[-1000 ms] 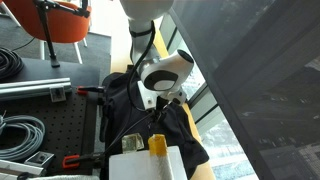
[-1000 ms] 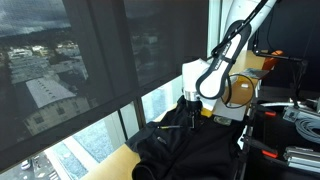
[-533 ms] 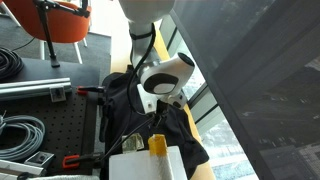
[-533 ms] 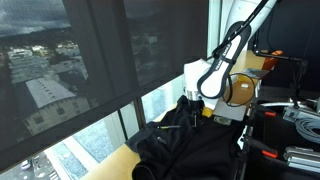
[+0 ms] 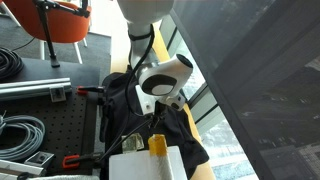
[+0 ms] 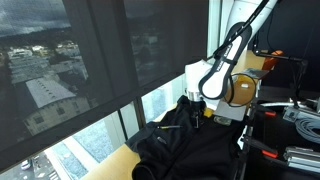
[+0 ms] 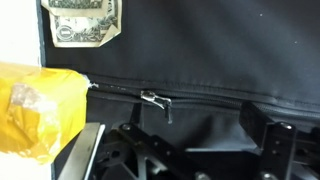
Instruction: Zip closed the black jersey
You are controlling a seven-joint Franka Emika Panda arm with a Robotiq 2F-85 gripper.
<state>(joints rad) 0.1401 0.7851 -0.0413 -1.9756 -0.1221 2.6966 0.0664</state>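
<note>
The black jersey (image 5: 130, 110) lies bunched on the wooden ledge by the window, and shows in both exterior views (image 6: 190, 150). In the wrist view the jersey (image 7: 210, 60) fills the frame, with its zip line running across and a small metal zip pull (image 7: 155, 99) near the middle. My gripper (image 7: 195, 140) hangs just above the fabric, jaws apart with nothing between them, and the zip pull lies near its left finger, towards the gap. The right finger (image 7: 266, 132) is clear; the left is dark against the cloth. The gripper also shows in both exterior views (image 5: 160, 104) (image 6: 192, 106).
A yellow packet (image 7: 35, 110) and a banknote-like paper (image 7: 85, 22) lie beside the zip. A white box (image 5: 145, 165) with a yellow item (image 5: 158, 146) sits by the jersey. Red clamps (image 5: 75, 160), cables (image 5: 20, 130) and an orange chair (image 5: 55, 20) stand around.
The gripper has shifted very slightly along the jersey; its jaws stay apart. The jersey has not visibly moved.
</note>
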